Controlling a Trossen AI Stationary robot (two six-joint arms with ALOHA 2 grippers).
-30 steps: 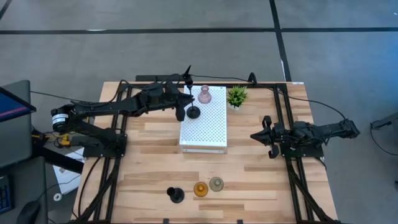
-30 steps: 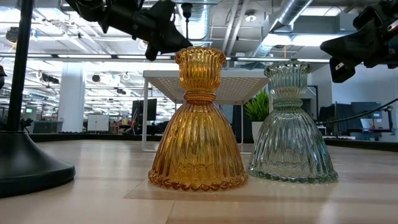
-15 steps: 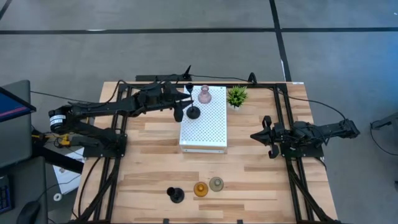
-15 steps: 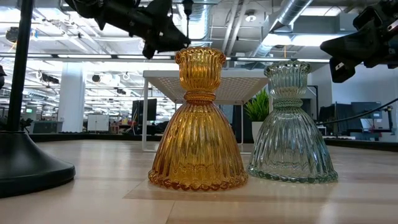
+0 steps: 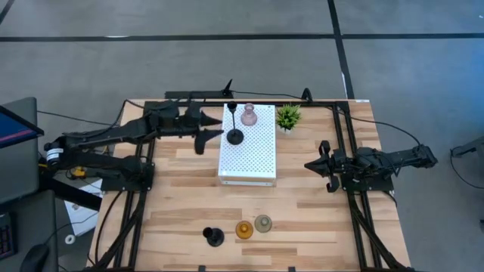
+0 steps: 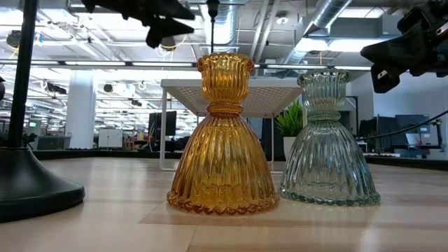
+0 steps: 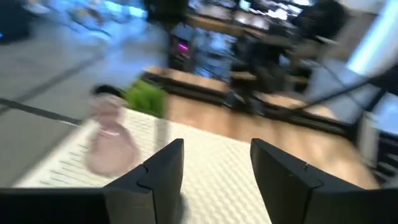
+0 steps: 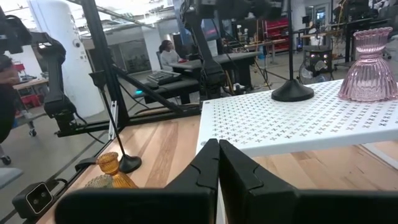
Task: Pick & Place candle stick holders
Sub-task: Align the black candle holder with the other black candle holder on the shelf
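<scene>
While two holders [image 5: 235, 136] stand on the platform [image 5: 249, 162] and three [image 5: 243, 230] on the table, the left end effector [image 5: 210, 134] gapes empty

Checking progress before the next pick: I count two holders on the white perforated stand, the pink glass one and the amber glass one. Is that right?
Not quite. Two holders stand on the white perforated stand, but they are the pink glass one and a black one. The amber glass holder is at the table's front edge, beside the grey-green glass one. The high view shows this.
</scene>
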